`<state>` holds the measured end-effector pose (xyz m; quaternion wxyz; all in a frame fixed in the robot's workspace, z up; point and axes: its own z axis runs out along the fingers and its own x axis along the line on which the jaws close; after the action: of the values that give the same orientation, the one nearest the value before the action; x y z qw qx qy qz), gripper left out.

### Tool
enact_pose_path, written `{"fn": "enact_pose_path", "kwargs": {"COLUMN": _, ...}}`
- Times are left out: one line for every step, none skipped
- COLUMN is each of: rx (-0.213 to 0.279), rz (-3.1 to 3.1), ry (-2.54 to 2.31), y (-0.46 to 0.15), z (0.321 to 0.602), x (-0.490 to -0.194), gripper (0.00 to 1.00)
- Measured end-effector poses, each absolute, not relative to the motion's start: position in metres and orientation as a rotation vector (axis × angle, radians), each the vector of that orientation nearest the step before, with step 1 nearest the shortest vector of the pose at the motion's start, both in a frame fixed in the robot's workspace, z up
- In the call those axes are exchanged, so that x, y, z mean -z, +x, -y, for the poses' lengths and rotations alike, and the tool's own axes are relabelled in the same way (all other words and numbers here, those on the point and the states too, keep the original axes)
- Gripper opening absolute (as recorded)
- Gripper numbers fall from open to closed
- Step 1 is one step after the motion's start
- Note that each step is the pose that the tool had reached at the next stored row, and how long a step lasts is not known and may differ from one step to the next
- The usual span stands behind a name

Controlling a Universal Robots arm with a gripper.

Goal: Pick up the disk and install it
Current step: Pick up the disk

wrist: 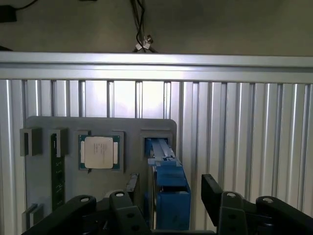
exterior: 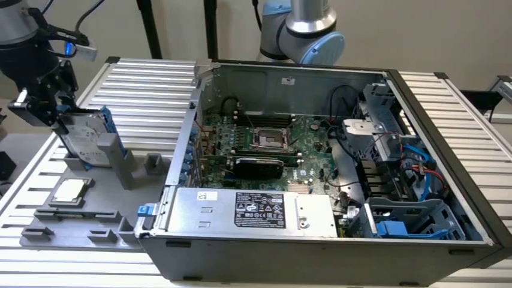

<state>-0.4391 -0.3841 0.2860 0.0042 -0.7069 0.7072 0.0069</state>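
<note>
We see the arm (exterior: pixel 24 36) reaching down at the exterior view's left. Its fingers (wrist: pixel 211 191) are spread either side of the disk (exterior: pixel 84 141), which stands on edge in a grey holder (exterior: pixel 112 204) on the bench (exterior: pixel 152 78).

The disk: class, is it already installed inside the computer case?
No, the disk stands on edge in the grey holder outside the computer case.

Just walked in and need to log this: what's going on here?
A robot arm's gripper is down over the disk, which stands on edge in a grey holder plate. Its fingers sit either side of the blue carrier, with a gap showing, so nothing is lifted yet. The open computer case waits alongside.
</note>
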Motion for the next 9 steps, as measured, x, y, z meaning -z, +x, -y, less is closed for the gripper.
{"fn": "enact_pose_path", "kwargs": {"rx": -0.022, "rz": -2.216, "ry": -2.215, "y": -0.439, "z": 0.3841, "x": -0.286, "gripper": 0.6}}
{"fn": "enact_pose_path", "kwargs": {"rx": -0.022, "rz": -2.216, "ry": -2.215, "y": -0.4389, "z": 0.3842, "x": -0.2859, "gripper": 0.53}}
{"fn": "enact_pose_path", "kwargs": {"rx": -0.022, "rz": -2.217, "ry": -2.215, "y": -0.4389, "z": 0.3843, "x": -0.2859, "gripper": 0.53}}
{"fn": "enact_pose_path", "kwargs": {"rx": -0.022, "rz": -2.217, "ry": -2.214, "y": -0.4389, "z": 0.3843, "x": -0.2859, "gripper": 0.53}}
{"fn": "enact_pose_path", "kwargs": {"rx": -0.023, "rz": -2.218, "ry": -2.214, "y": -0.4389, "z": 0.3843, "x": -0.2858, "gripper": 0.53}}
{"fn": "enact_pose_path", "kwargs": {"rx": -0.023, "rz": -2.219, "ry": -2.213, "y": -0.4388, "z": 0.3843, "x": -0.2858, "gripper": 0.51}}
{"fn": "enact_pose_path", "kwargs": {"rx": -0.023, "rz": -2.219, "ry": -2.213, "y": -0.4387, "z": 0.3844, "x": -0.2857, "gripper": 0.51}}
{"fn": "enact_pose_path", "kwargs": {"rx": -0.024, "rz": -2.22, "ry": -2.212, "y": -0.4385, "z": 0.3844, "x": -0.2856, "gripper": 0.44}}
{"fn": "enact_pose_path", "kwargs": {"rx": -0.025, "rz": -2.221, "ry": -2.212, "y": -0.4383, "z": 0.3845, "x": -0.2856, "gripper": 0.44}}
